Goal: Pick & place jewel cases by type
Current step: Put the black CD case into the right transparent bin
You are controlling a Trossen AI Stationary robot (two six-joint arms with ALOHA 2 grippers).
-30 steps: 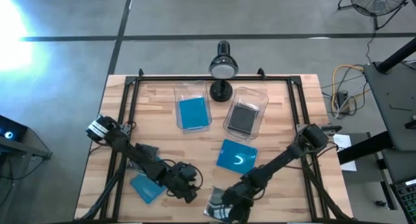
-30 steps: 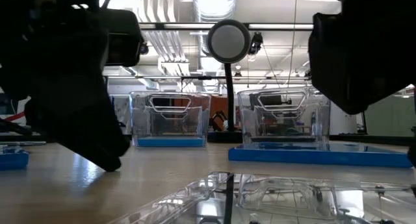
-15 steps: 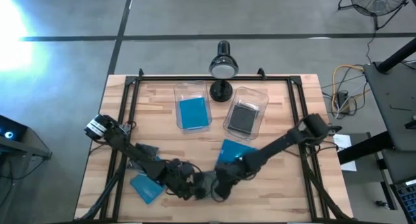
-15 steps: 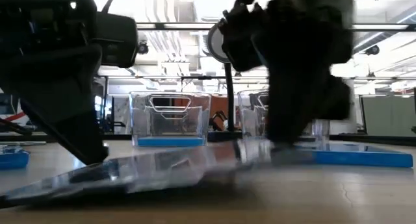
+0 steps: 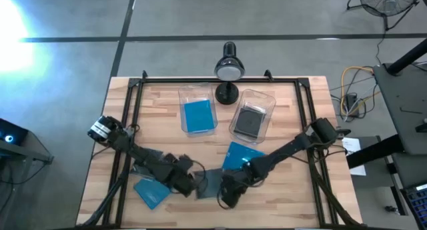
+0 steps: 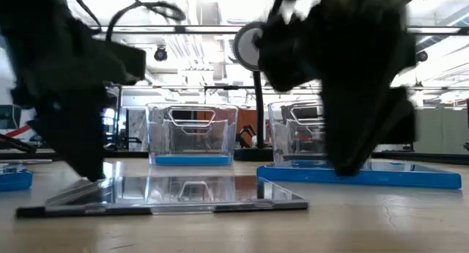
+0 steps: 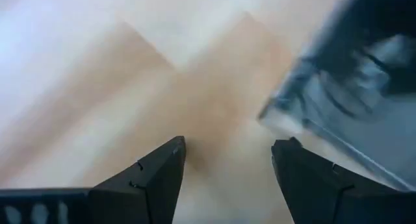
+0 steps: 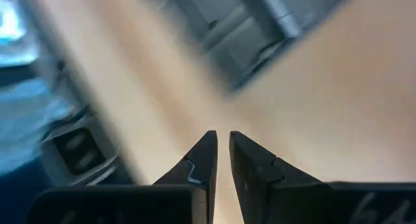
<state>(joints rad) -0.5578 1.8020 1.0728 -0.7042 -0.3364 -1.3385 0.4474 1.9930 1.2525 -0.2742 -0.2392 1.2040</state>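
Observation:
A clear jewel case [image 5: 210, 182] lies flat on the wood [image 6: 176, 194] between my two grippers. My left gripper [image 5: 189, 185] stands at its left edge, open, with the case's corner [image 7: 273, 113] just ahead of one finger. My right gripper [image 5: 225, 195] is shut, low over the table beside the case's near right corner; its wrist view shows the case [image 8: 260, 29] a little ahead. One blue case [image 5: 152, 192] lies by the left arm and another [image 5: 241, 157] lies under the right arm. The left bin [image 5: 199, 115] holds a blue case and the right bin [image 5: 251, 120] a dark one.
A desk lamp [image 5: 228, 70] stands at the far edge between the two bins. A black frame [image 5: 133, 90] runs round the table's sides. Bare wood shows between the bins and the grippers and along the near right part of the table.
My right gripper swept from the near edge toward the far and left side. The clear case slid with it away from the near edge, tipped up on the way, and now lies flat between the grippers. My left gripper drew back a little toward the table's left.

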